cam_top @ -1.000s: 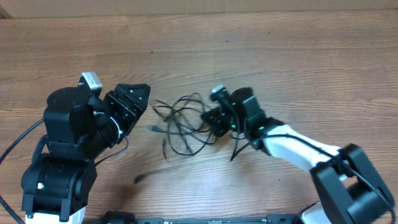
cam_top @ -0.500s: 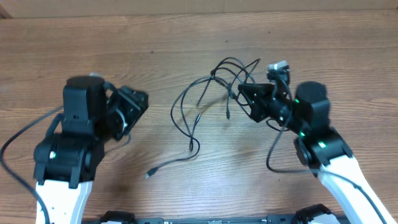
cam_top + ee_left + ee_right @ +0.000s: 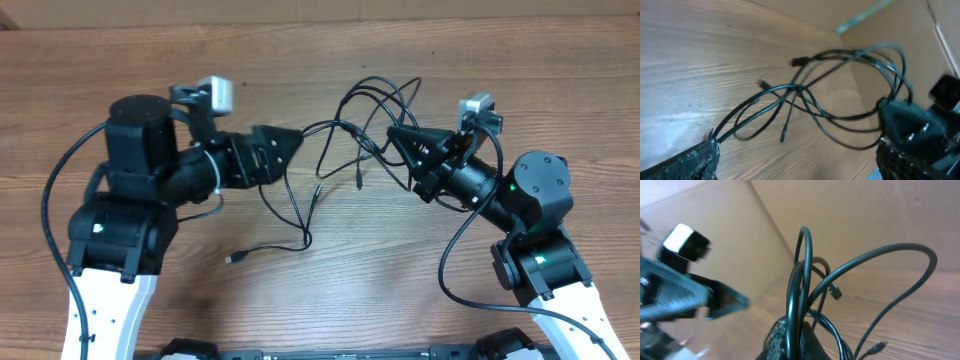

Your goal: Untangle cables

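Swung nearer, rough-padded left fingers gape beside thin, looping black cables.

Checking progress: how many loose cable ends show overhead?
3. One cable end lies alone on the table; two more sit among the looped cables held by the right gripper. Others may be hidden.

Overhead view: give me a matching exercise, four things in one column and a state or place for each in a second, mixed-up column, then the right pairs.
Things
1. left gripper
2. right gripper
3. cables
4. loose plug end

States or places
A. lying on the table, in front of the left arm
B. jaws shut
C. jaws apart
D. tangled loops, pinched on one side

Pairs: 1-C, 2-B, 3-D, 4-A
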`<action>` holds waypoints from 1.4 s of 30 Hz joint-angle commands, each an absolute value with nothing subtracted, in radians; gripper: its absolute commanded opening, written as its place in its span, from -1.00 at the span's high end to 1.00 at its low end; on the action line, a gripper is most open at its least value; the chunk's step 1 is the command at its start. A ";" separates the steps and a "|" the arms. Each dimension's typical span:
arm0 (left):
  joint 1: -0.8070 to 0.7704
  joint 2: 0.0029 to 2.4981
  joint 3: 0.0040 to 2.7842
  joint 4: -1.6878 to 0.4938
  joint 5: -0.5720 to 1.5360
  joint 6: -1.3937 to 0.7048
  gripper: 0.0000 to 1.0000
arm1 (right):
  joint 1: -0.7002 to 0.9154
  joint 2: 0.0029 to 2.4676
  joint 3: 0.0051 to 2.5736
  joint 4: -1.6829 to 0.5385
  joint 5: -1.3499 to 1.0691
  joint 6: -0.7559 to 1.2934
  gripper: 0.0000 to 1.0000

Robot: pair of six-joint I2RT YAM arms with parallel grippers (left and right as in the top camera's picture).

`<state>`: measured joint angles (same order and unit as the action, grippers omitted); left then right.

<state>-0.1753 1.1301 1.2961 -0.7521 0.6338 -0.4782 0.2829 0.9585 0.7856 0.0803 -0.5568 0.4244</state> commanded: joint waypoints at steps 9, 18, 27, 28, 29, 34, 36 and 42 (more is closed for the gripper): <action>-0.374 1.197 1.312 -0.743 0.269 -0.232 -0.99 | 0.280 0.944 0.827 0.136 -0.762 0.605 0.93; -0.423 1.320 1.312 -0.683 0.182 -0.286 -0.99 | 0.281 0.944 0.827 0.156 -0.850 0.633 0.92; -0.425 1.421 1.312 -0.715 -0.085 -0.300 -0.99 | 0.281 0.944 0.827 0.164 -0.866 0.655 0.93; -0.425 1.427 1.312 -0.738 -0.162 -0.300 -0.99 | 0.281 0.944 0.827 0.165 -0.866 0.655 0.92; -0.425 1.427 1.312 -0.756 -0.218 -0.306 -0.98 | 0.281 0.944 0.827 0.165 -0.866 0.654 0.92; -0.424 1.422 1.313 -0.810 -0.429 -0.334 -0.99 | 0.279 0.945 0.826 0.163 -0.845 0.646 0.92; -0.424 1.418 1.313 -0.810 -0.426 -0.333 -0.99 | 0.279 0.946 0.826 0.163 -0.833 0.641 0.93; -0.424 1.415 1.313 -0.811 -0.418 -0.341 -1.00 | 0.279 0.965 0.826 0.083 -0.783 0.592 0.93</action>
